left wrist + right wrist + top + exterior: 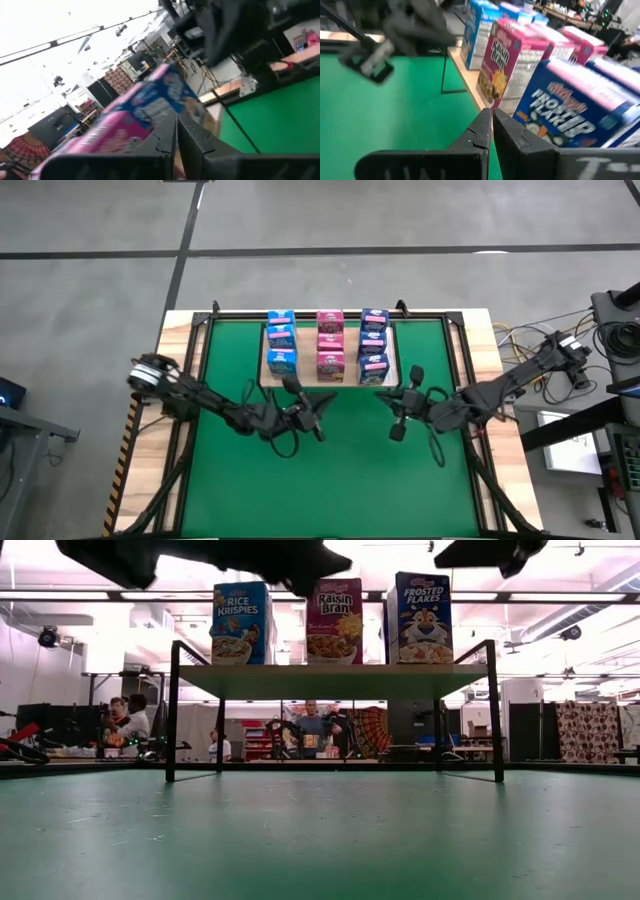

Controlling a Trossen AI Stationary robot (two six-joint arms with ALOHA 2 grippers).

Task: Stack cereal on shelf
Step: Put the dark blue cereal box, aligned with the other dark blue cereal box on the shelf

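Both tools shut, empty, raised before shelf: left tool, right tool.

Both dark arms reach inward from the sides and hang raised, their wrists bent toward the middle. The left tool has its two fingers pressed together, holding nothing. The right tool is likewise closed and empty, near the left one.
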